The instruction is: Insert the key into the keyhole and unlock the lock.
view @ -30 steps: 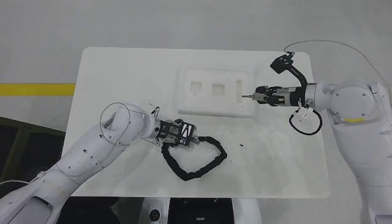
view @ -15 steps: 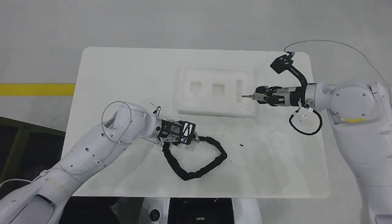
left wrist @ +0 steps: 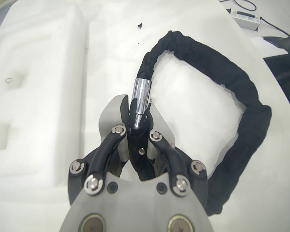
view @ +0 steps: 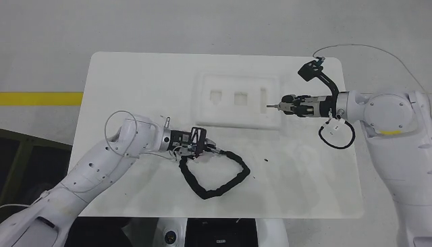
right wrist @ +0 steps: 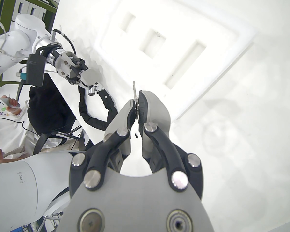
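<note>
Two-arm hold: lock (left wrist: pixel 255 114) in left end effector (left wrist: pixel 137 107), key (right wrist: pixel 134 90) in right end effector (right wrist: pixel 136 102).
Left end effector is clenched on the lock's chrome barrel (left wrist: pixel 142 92), the black sleeved chain (left wrist: pixel 207 60) looping out ahead of it over the counter (view: pixel 304 179) and back beside its wrist. Right end effector pinches the key, blade jutting past the fingertips above the white foam tray (view: pixel 202 102) — lock well apart from it.

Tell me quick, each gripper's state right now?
Left gripper: shut on the black fabric-sleeved chain lock, at its chrome end.
Right gripper: shut on the small metal key.
</note>
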`<state>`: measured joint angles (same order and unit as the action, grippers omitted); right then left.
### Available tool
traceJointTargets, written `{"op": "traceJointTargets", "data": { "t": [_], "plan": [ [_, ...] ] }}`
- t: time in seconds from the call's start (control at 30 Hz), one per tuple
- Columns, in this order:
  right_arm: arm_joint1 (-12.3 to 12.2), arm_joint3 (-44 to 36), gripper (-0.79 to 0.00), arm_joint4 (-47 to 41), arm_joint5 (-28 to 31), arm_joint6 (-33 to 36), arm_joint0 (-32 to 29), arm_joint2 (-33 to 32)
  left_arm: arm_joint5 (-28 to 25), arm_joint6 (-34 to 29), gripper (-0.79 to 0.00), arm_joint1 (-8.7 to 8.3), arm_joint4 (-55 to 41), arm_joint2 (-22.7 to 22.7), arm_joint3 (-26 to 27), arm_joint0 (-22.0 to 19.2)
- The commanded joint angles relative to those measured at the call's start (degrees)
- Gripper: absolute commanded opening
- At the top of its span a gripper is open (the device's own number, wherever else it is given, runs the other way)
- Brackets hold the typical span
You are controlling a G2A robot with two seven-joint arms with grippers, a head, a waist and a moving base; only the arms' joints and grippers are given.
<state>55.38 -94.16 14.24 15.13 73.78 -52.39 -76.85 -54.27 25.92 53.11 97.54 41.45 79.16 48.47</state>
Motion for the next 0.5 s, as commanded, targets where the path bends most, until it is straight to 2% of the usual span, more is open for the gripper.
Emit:
{"op": "traceJointTargets", "data": {
  "t": [0.0,0.2,0.47],
  "plan": [
    [0.0,-0.1,-0.785,-0.1,0.0,-0.4,-0.2,0.1,1.2,3.1,-0.785,-0.24,0.3,0.6,-0.8,0.5],
    [0.1,-1.4,-0.785,-2.1,-0.8,-1.0,-1.5,2.7,6.1,15.0,-0.785,-1.03,1.9,2.4,-3.6,2.2],
    [1.2,-5.9,-0.785,-7.0,-4.9,-1.4,-0.6,9.8,16.7,25.6,-0.785,-1.43,5.3,4.1,-6.1,3.4]
  ]
}}
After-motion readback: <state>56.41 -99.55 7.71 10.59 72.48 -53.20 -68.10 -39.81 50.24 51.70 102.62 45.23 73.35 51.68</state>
